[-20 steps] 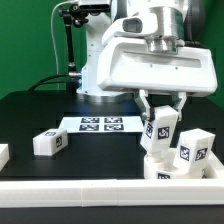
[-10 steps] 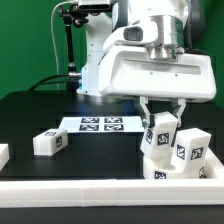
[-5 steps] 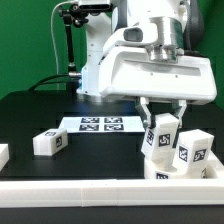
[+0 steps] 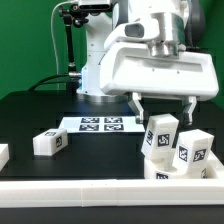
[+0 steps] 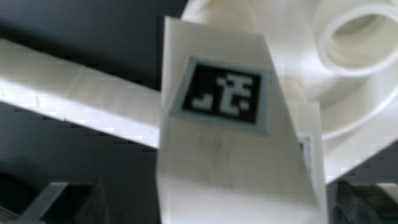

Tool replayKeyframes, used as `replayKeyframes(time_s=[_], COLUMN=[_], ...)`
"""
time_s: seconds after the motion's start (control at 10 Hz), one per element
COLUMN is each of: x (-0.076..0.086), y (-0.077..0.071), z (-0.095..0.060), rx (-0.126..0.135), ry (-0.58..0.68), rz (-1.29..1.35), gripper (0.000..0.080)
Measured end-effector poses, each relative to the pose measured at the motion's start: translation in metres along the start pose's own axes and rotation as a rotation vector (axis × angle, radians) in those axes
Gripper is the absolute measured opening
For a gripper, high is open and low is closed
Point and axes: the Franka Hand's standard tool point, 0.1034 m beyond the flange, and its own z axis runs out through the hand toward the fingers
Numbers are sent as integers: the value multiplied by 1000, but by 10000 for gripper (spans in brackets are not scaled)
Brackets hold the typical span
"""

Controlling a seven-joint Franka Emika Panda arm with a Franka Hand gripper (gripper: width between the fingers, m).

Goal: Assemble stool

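Observation:
A white oblong leg with a square tag stands upright on the white seat at the exterior view's lower right. A second tagged leg stands right beside it on the seat. My gripper hangs over the first leg, open, with its fingers spread wide on either side of the leg's top and apart from it. In the wrist view the leg fills the middle, with the round seat behind it and dark fingertips at the corners.
A loose tagged leg lies on the black table at the exterior view's left, the end of the white rim's side wall at the left edge. The marker board lies behind them. A white rim runs along the front. The robot base stands at the back.
The fingers were shut on the upright leg; now they have spread wide and let go of it. The leg stays standing on the seat.

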Motion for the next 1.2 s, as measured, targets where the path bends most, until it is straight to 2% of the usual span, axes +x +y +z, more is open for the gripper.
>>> replayKeyframes(time_s=[0.3,0.4,0.7,0.8,0.9,1.2], x=[11,15,13,8,1,-2], y=[7,8,6,5,3,2], z=[-13,-14,-12,-10,-6,-8], rx=[5,7,14,22,42,80], ry=[-22,-31,-58,-95,-195,-381], rz=[2,3,1,-2,-3,0], gripper=[649,649,649,649,649,649])
